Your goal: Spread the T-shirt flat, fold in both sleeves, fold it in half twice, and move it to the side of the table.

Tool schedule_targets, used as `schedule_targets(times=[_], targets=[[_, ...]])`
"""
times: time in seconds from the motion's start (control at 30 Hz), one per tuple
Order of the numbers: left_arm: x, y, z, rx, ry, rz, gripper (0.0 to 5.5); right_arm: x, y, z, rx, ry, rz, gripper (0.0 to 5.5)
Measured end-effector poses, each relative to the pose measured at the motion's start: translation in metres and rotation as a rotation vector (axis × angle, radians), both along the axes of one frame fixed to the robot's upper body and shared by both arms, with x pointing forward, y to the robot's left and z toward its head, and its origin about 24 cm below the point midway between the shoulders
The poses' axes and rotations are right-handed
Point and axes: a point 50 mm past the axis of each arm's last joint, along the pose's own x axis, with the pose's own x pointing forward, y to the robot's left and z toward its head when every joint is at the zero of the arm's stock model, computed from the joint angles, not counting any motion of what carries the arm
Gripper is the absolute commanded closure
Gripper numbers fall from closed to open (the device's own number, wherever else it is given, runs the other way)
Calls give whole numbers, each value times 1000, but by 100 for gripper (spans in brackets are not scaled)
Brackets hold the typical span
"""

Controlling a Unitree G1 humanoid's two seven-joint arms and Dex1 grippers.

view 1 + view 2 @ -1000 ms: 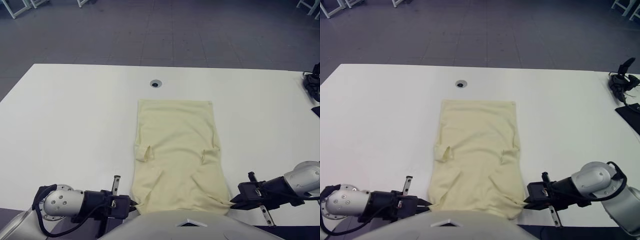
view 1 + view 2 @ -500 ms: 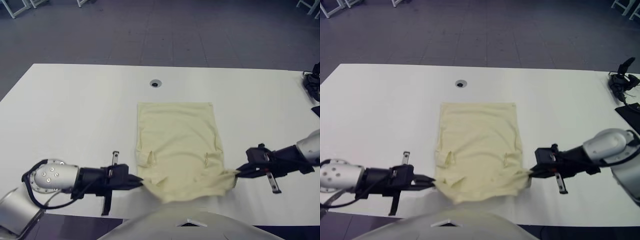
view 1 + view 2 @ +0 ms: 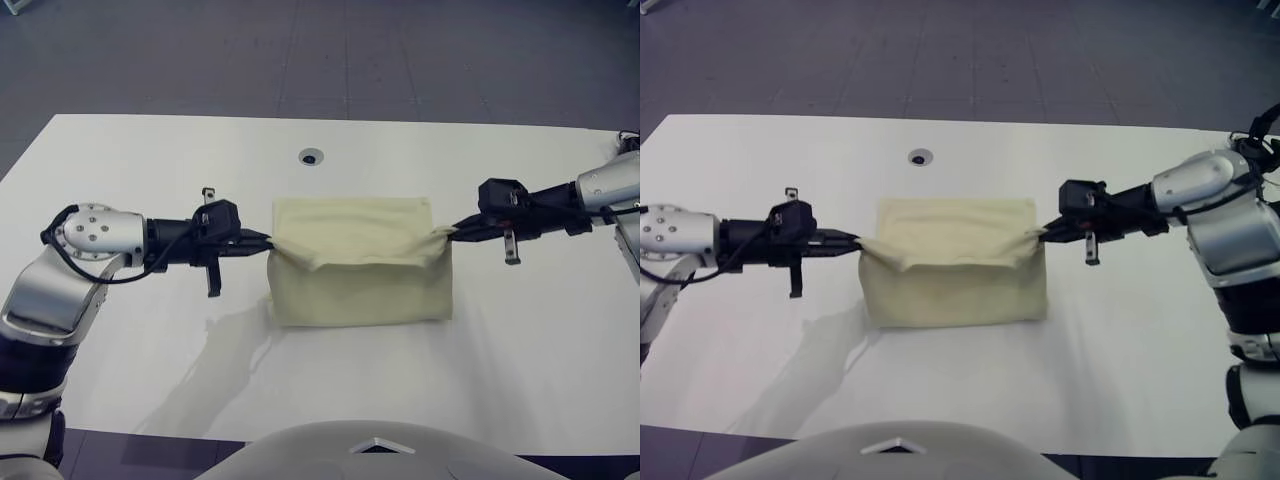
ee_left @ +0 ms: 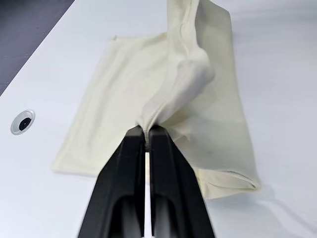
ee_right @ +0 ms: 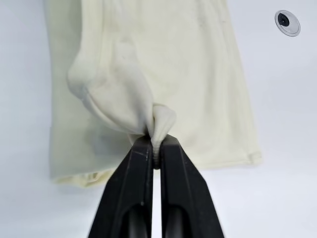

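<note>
Yellow T-shirt [image 3: 360, 290], clamped by left hand [image 3: 262, 242] and right hand [image 3: 458, 232], sags near the grommet [image 3: 311, 156].

The left arm is stretched out almost level, with its forearm pointing toward 3 o'clock. The left gripper [image 3: 262, 243] has its two fingers pressed together on a corner of the T-shirt [image 3: 360, 290]. The right arm mirrors it and points toward 9 o'clock, and the right gripper [image 3: 455, 231] is also clamped tight on a corner. Both grippers hang above the surface [image 3: 150, 160], facing each other.
</note>
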Motion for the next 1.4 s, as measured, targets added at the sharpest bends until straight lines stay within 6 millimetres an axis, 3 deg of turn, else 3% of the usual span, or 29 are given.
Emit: schedule_targets(times=[0.37, 0.77, 0.9, 1.07, 1.23, 1.33, 1.4], targets=[[47, -3, -3, 14, -97, 61, 550, 43, 2, -1, -5, -72, -30, 550], [85, -9, -50, 11, -17, 151, 550, 73, 13, -54, -26, -10, -116, 550], [92, -12, -60, 17, -6, 171, 550, 77, 10, -61, -39, -14, -155, 550], [105, -4, -71, -25, -18, 361, 461, 87, 6, -69, -40, -142, -307, 457], [125, 1, -47, -214, -88, 639, 375, 97, 1, -64, 21, -311, -499, 375], [122, 1, -35, -220, -148, 641, 316, 97, 4, -62, 39, -349, -494, 318], [109, -2, -31, -176, -192, 580, 283, 94, 9, -62, 52, -380, -442, 286]])
